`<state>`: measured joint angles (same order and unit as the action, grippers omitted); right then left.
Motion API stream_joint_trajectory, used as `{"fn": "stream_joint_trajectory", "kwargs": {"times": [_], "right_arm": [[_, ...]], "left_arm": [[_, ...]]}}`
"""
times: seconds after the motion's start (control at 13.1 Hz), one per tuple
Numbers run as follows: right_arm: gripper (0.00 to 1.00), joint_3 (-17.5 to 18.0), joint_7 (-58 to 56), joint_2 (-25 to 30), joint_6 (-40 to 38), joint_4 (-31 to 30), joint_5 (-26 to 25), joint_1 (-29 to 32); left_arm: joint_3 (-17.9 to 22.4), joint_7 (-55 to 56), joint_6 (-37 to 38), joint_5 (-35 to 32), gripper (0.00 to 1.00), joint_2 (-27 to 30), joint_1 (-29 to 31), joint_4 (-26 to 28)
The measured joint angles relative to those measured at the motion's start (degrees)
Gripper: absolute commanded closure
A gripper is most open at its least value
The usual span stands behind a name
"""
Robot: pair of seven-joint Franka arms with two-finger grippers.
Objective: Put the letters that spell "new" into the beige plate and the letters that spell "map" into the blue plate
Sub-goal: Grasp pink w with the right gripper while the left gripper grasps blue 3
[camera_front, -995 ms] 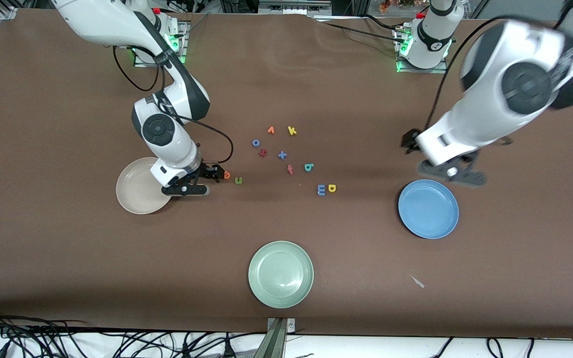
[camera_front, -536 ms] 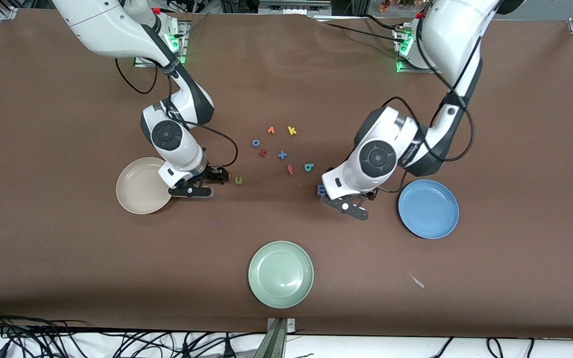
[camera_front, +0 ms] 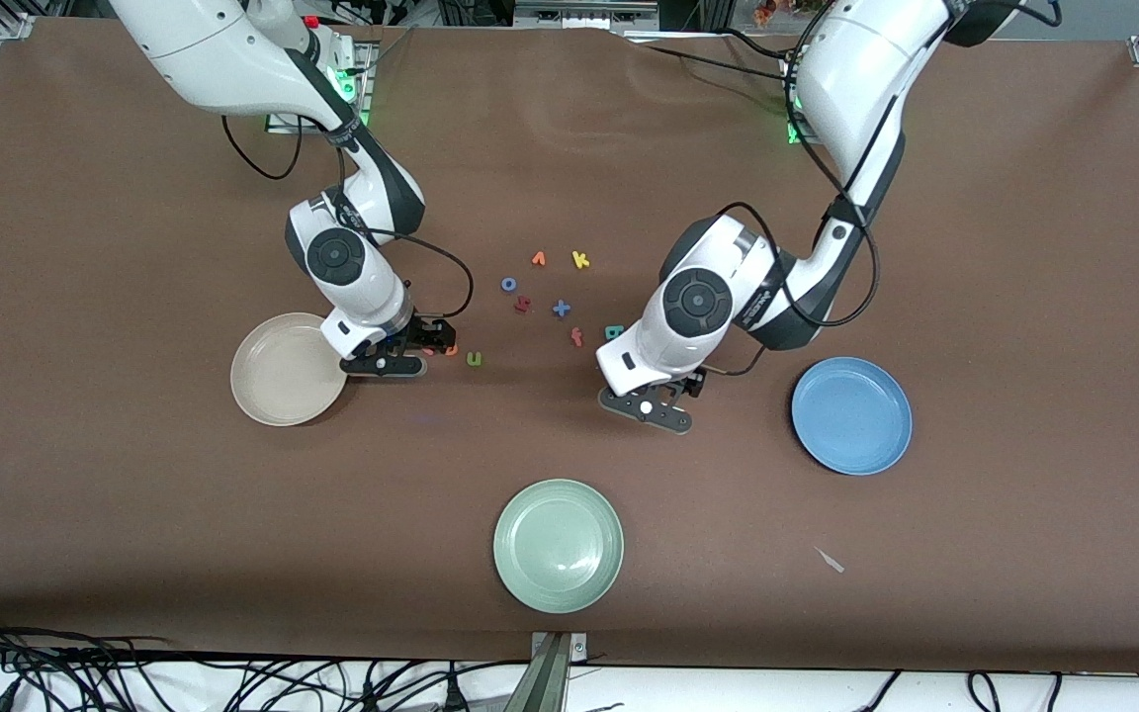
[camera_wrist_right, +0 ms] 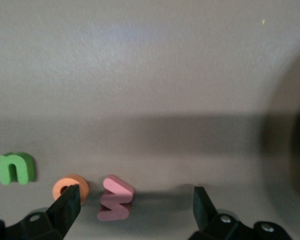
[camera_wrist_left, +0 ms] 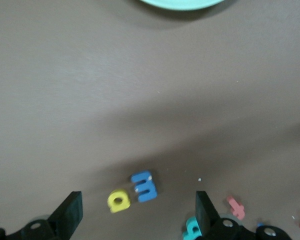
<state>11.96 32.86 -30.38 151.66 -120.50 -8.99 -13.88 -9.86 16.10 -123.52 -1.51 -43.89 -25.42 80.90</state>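
Observation:
My right gripper (camera_front: 403, 354) stands open just beside the beige plate (camera_front: 273, 388), low over the table. In the right wrist view the salmon-pink w (camera_wrist_right: 115, 198) lies between its fingers, the orange e (camera_wrist_right: 67, 187) against one fingertip, and the green n (camera_wrist_right: 16, 168) just outside. My left gripper (camera_front: 653, 394) hangs open over the dull blue m (camera_wrist_left: 144, 186) and yellow a (camera_wrist_left: 118, 200), which lie between its fingers. The teal p (camera_wrist_left: 193, 228) sits by one fingertip. The arm hides m and a in the front view. The blue plate (camera_front: 851, 415) holds nothing.
A pale green plate (camera_front: 559, 545) sits nearer the front camera at the table's middle. Other loose letters lie between the arms: yellow k (camera_front: 580, 260), orange v (camera_front: 538, 259), blue o (camera_front: 508, 284), a blue plus (camera_front: 561, 309), red f (camera_front: 576, 337).
The left arm swung in from above the blue plate and came down over the m and a. The right gripper shifted a little away from the beige plate, over the w.

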Motion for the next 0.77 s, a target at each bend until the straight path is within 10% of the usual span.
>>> {"fn": "stream_joint_trajectory", "kwargs": {"times": [0.77], "right_arm": [[0.0,-0.8,-0.2,1.8,0.5,-1.0,-0.3,0.1]], "left_arm": [[0.1,2.3,-2.8,-2.6,0.22,-3.9,-1.2,1.1]]}}
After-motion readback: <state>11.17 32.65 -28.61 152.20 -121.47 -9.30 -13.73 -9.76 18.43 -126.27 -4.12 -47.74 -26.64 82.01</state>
